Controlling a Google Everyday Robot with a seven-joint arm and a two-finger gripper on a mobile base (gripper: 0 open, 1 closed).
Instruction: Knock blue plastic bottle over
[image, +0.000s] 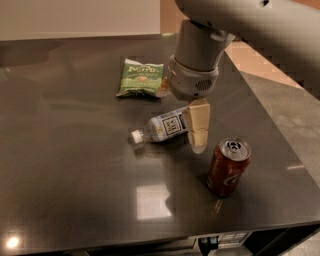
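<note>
One job looks done: the blue plastic bottle lies on its side on the bench, cap pointing left. The tool hangs at its base end, open.

One blue plastic bottle, one red soda can, one green snack bag, one gripper beside the bottle.

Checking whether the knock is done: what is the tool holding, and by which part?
Nothing. The tool sits at the base end of the blue plastic bottle, which lies on its side; it is open and does not grip that end.
</note>
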